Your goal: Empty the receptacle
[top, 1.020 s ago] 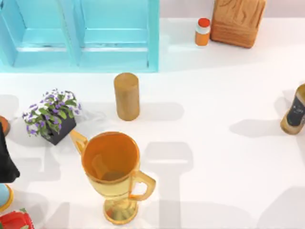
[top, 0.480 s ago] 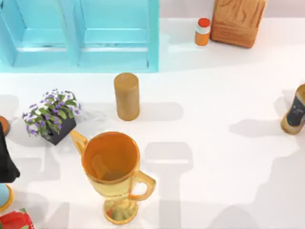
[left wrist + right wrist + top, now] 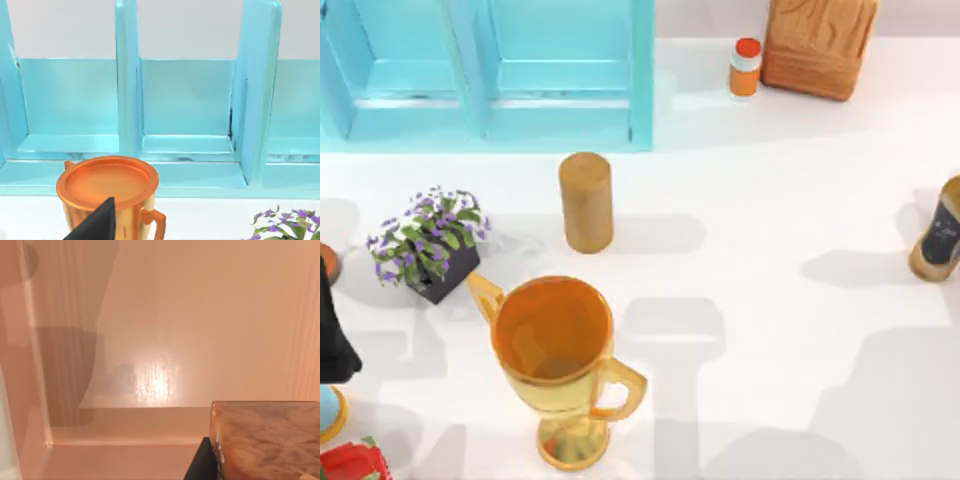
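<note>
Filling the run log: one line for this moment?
left arm: parked, table's left edge | trophy cup: upright, untouched | wooden cylinder: standing behind cup

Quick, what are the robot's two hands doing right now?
Left gripper: at the table's left edge, cannot be told.
Right gripper: beside the wooden block, cannot be told.

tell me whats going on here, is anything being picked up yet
A brown block is at the right gripper's fingers. The orange trophy cup stands upright near the front of the table, between the potted purple flowers and open tabletop. The left arm sits at the left edge, away from the cup. The wooden cylinder stands behind it.
</note>
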Robot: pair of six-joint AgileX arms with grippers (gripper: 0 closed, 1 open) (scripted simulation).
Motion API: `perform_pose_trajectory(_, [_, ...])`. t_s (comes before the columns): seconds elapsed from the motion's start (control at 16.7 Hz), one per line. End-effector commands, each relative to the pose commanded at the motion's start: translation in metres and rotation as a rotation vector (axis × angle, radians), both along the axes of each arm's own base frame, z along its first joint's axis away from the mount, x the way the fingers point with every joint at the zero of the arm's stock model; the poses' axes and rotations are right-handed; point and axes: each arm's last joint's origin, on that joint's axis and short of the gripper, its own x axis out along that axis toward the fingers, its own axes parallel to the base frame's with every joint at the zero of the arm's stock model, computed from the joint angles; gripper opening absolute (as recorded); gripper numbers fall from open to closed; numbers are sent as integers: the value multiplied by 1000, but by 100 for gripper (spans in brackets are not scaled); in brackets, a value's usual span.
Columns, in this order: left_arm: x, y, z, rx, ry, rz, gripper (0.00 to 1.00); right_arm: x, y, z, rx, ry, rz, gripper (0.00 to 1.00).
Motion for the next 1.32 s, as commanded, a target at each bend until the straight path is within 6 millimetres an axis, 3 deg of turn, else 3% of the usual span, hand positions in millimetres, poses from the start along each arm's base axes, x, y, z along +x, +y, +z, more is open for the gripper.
perform_pose_trajectory(0.42, [0, 0, 0, 0, 0, 0, 100, 4, 1, -4, 13, 8, -2, 0])
perform_pose_trajectory(0.6, [0, 0, 0, 0, 0, 0, 100, 30, 7, -2, 15, -12, -34, 0])
perform_pose_trajectory(0.78, [0, 0, 0, 0, 0, 0, 100, 75, 24, -2, 20, -51, -78, 0])
perform_pose_trajectory(1.02, [0, 0, 0, 0, 0, 0, 100, 144, 78, -12, 35, -95, -117, 0])
perform_pose_trajectory(1.2, [0, 0, 0, 0, 0, 0, 100, 183, 146, -33, 48, -84, -107, 0])
perform_pose_trajectory(1.32, [0, 0, 0, 0, 0, 0, 100, 197, 198, -51, 48, -59, -83, 0])
